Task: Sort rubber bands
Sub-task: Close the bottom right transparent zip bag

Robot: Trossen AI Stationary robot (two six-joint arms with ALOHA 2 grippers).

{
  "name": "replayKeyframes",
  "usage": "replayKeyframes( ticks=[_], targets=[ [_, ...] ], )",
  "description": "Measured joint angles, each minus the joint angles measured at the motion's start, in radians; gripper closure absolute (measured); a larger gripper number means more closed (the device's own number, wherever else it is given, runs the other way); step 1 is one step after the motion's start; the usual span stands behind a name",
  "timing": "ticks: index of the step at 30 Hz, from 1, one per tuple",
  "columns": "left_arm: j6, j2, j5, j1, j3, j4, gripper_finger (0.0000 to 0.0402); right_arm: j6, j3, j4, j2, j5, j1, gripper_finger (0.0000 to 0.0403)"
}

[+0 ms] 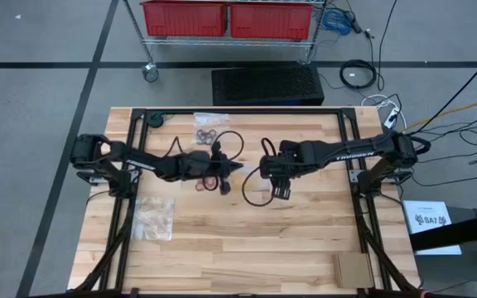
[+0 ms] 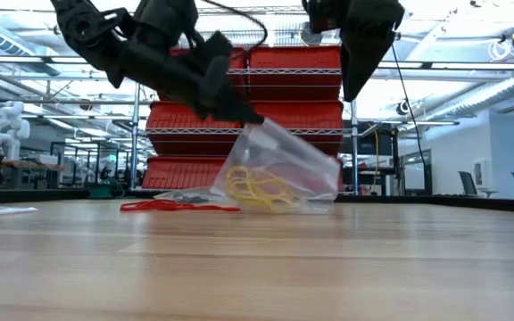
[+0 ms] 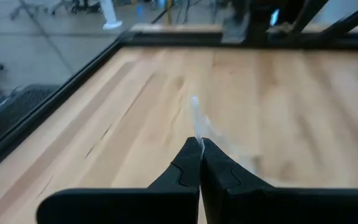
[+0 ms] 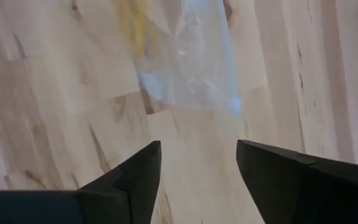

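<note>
Left end effector [image 1: 232, 168] near the middle of the wooden bench [image 1: 247, 248], fingers pressed together and clamped on one corner of a clear plastic bag [image 2: 284, 174], lifting that corner while the rest of the bag sags onto the bench. Inside the bag, a tangle of yellowish rubber bands [image 2: 259, 189], resting at its low end on the wood. Just beside the bag, toward nine o'clock in the low view, a flat string of red rubber bands [image 2: 172, 206] on the bench top. Right end effector [image 1: 278, 185] raised above the bag, at about three o'clock from the left one in the overhead view, fingers [image 4: 132, 180] spread apart and holding nothing, bare wood and the bag's edge showing between them. At about twelve o'clock on the bench, another clear bag [image 1: 211, 119] with a small cluster of dark rubber bands [image 1: 206, 132] in its lower part. At about eight o'clock, a third clear bag [image 1: 153, 218] lying flat, contents pale and hard to make out.
</note>
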Motion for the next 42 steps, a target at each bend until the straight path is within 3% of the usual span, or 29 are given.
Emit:
replayKeyframes(
  ticks=[8, 11, 14, 19, 23, 26, 31, 37, 42],
  targets=[
    [0.052, 0.018, -0.020, 0.140, 0.000, -0.073, 0.0399, -0.119, -0.033, 0.112, 0.000, -0.003, -0.083, 0.0215],
    [0.057, 0.044, -0.023, 0.189, 0.000, -0.070, 0.0383, -0.166, -0.071, 0.182, -0.001, -0.004, -0.117, 0.0215],
    [0.053, 0.058, 0.041, 0.224, 0.000, -0.055, 0.0354, -0.205, -0.127, 0.266, -0.001, -0.006, -0.143, 0.0217],
    [0.047, 0.058, 0.089, 0.243, 0.000, 0.048, 0.0300, -0.281, -0.306, 0.670, -0.001, -0.049, -0.177, 0.0253],
    [0.048, 0.057, 0.096, 0.248, 0.010, 0.066, 0.0265, -0.263, -0.499, 1.096, 0.005, -0.117, -0.206, 0.0322],
    [0.048, 0.039, 0.057, 0.250, 0.010, 0.023, 0.0259, -0.222, -0.589, 1.284, 0.028, -0.113, -0.231, 0.0383],
    [0.021, -0.046, 0.012, 0.250, 0.010, -0.164, 0.0294, -0.151, -0.602, 1.322, 0.114, -0.111, -0.265, 0.0393],
    [-0.005, -0.217, 0.012, 0.195, 0.010, -0.483, 0.0384, -0.143, -0.537, 1.232, 0.233, -0.113, -0.289, 0.0401],
    [-0.042, -0.360, 0.010, 0.104, 0.010, -0.686, 0.0395, -0.134, -0.486, 1.111, 0.243, -0.109, -0.335, 0.0402]
  ],
)
